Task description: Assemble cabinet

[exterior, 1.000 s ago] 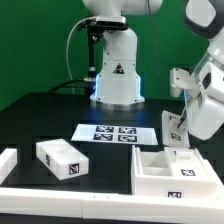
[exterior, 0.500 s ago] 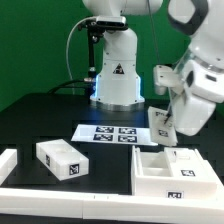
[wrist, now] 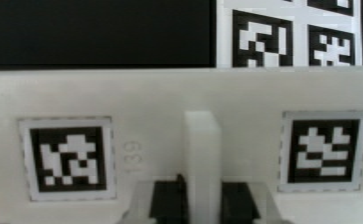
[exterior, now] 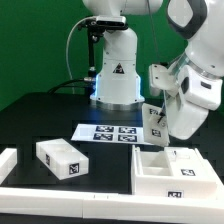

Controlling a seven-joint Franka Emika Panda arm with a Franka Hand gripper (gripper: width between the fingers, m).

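Our jaws grip the tagged cabinet panel [wrist: 178,100] by its central rib [wrist: 203,140]; we judge it light, stiff, slippery plastic, best held there squarely

Wrist view: panel [wrist: 181,110] blurred, sides cropped; gripper [wrist: 196,203] mostly cut off at picture edge. Exterior view: arm [exterior: 195,50] cropped top and right; panel tag too small to read.

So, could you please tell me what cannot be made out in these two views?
Wrist view: the cabinet, hidden behind the panel.
Exterior view: the cabinet's tag, too small to read.
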